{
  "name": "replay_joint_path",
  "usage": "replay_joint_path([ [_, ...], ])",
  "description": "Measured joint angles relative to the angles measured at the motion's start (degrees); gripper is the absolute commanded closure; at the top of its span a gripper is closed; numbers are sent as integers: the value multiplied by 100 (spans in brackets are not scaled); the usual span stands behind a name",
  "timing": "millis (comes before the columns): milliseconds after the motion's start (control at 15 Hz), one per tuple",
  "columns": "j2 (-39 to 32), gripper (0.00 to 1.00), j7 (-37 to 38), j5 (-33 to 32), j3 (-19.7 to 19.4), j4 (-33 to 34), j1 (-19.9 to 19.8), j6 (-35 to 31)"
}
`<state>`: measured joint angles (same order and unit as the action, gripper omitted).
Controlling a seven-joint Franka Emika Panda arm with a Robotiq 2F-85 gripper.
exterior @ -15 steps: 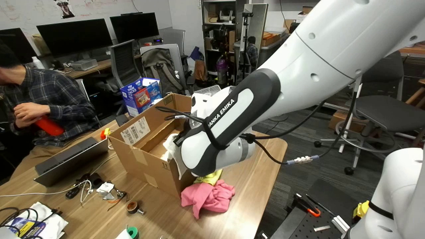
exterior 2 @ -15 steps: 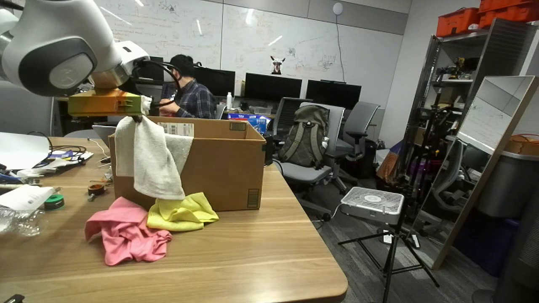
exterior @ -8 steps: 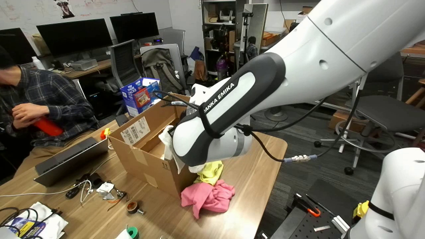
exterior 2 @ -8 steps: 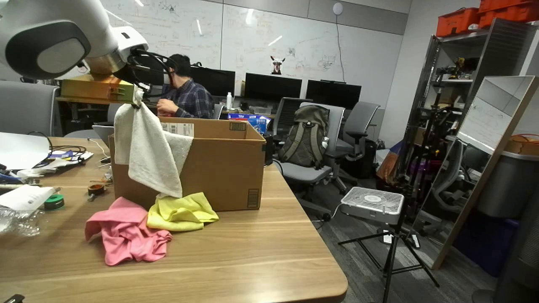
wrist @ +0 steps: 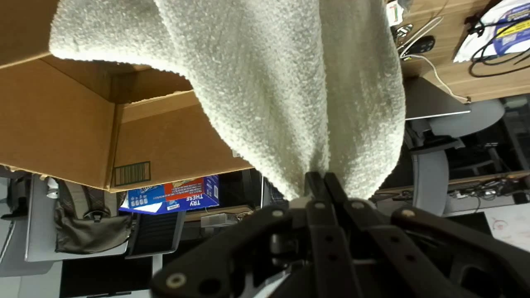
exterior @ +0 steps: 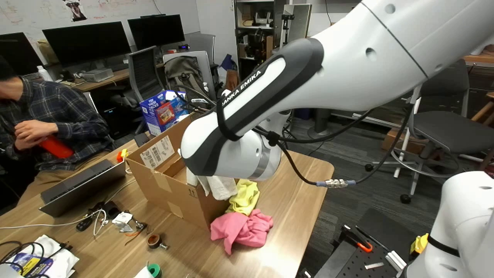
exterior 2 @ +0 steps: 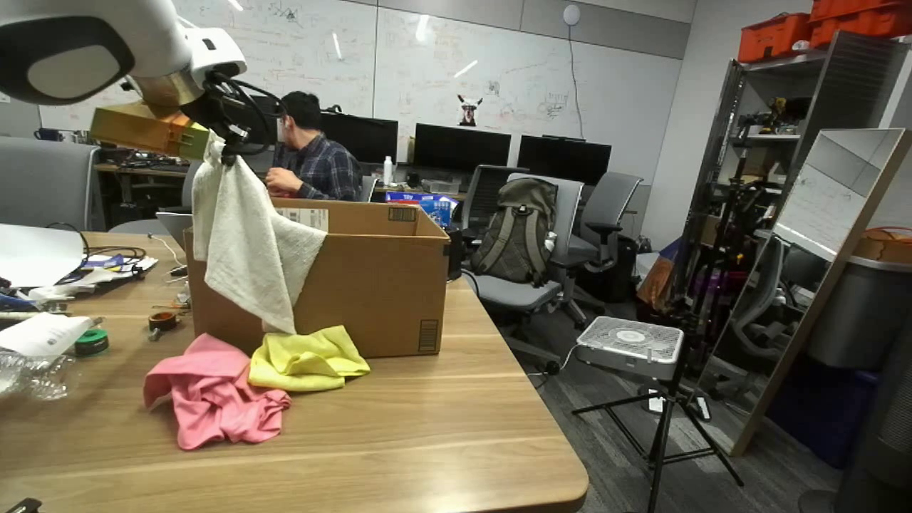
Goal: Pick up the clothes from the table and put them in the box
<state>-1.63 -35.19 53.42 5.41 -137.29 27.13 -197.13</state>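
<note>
My gripper [wrist: 322, 177] is shut on the white-cream cloth [wrist: 256, 82], pinching its top. In an exterior view this cloth [exterior 2: 246, 249] hangs in front of the near wall of the cardboard box [exterior 2: 385, 292], with one corner at the rim. In an exterior view my arm hides the gripper and much of the cloth [exterior: 222, 187]. The yellow cloth [exterior 2: 310, 360] lies on the table [exterior 2: 442, 434] against the foot of the box. Beside it the pink cloth [exterior 2: 214, 395] is crumpled. The beginning of the box's inside [wrist: 95, 78] shows behind the cloth in the wrist view.
A laptop [exterior: 83, 185] stands beside the box. Small parts, cables and a tape roll [exterior: 153, 241] lie on the table. A blue snack box [exterior: 164, 112] is behind the carton. A seated person [exterior: 54, 119] holds a red bottle.
My gripper has risen and shifted left in an exterior view, drawing the top of the white-cream cloth upward. The pink cloth, yellow cloth and box have stayed in place.
</note>
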Motion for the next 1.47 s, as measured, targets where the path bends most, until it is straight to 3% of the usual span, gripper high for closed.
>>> replay_joint_path([
  [867,201,98,-1012,2390,38,877,229,2],
  [1467,418,98,-1675,3508,269,1360,239,-1],
])
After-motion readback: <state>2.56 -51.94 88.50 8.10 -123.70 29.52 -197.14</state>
